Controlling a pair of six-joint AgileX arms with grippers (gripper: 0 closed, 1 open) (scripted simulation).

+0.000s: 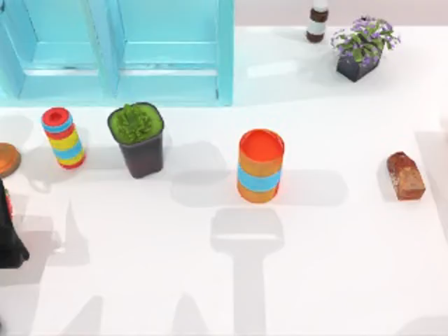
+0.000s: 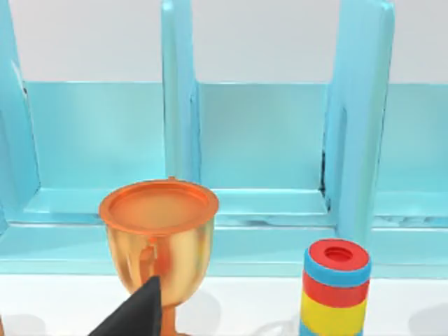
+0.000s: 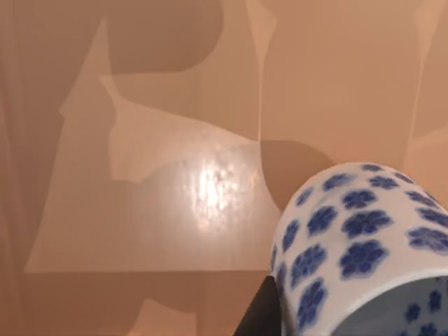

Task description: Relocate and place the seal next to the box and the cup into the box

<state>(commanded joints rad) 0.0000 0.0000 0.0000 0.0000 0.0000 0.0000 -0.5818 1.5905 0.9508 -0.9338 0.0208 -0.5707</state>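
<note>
In the top view, at the far left edge, the left arm [image 1: 10,234] sits as a dark shape low on the white desk [image 1: 336,266]; whether its pincer is open or closed I cannot tell. Just above it a gold trophy cup [image 1: 7,159] pokes in at the left edge, and the left wrist view looks at that same trophy with a dark fingertip [image 2: 140,311] in front of it. Next along, in the upper left, comes a striped ring stack [image 1: 64,138], then a dark pot with a green plant [image 1: 137,138]. Behind these, across the top left of the frame, stands the turquoise box [image 1: 168,49], with its open compartments. At centre is an orange cylinder with a blue band [image 1: 260,166]. In the upper right sit a small brown-and-white bottle [image 1: 317,23] and a purple flower pot [image 1: 362,47].

At mid right lies the seal [image 1: 406,176], well apart from the box. It looks stiff, small and glossy, so probably slippery; taking it across its 2 long flat sides seems safest.

The cup [image 3: 357,245] fills the lower right of the right wrist view, tilted, with a dark finger [image 3: 262,311] against its side, so the right pincer appears to grip it. Porcelain is hard, smooth and fragile, so it calls for a gentle set-down.
</note>
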